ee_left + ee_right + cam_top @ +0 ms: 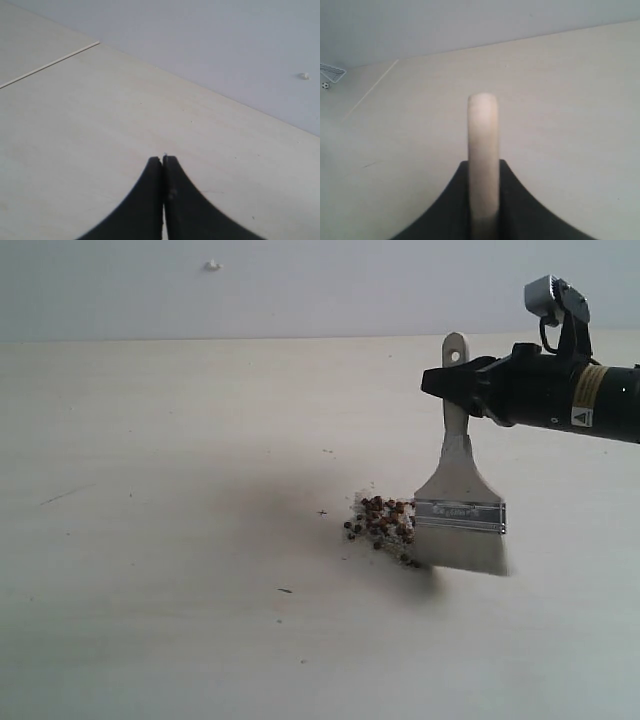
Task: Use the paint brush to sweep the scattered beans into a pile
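Observation:
The paint brush (459, 502) is held upright over the table, bristles down, its silver ferrule just right of the pile (382, 523) of reddish-brown beans and whitish crumbs. My right gripper (452, 383) reaches in from the right and is shut on the pale wooden handle near its top. In the right wrist view the handle (483, 145) rises between the two black fingers of that gripper (483, 165). My left gripper (163, 159) is shut on nothing above bare table, and does not show in the exterior view.
Pale wooden tabletop (180, 540) all around, with a few dark specks (285, 590) and scratches. A light wall runs along the back edge, with a small white knob (212, 265) on it. A seam in the tabletop (50, 64) appears in the left wrist view.

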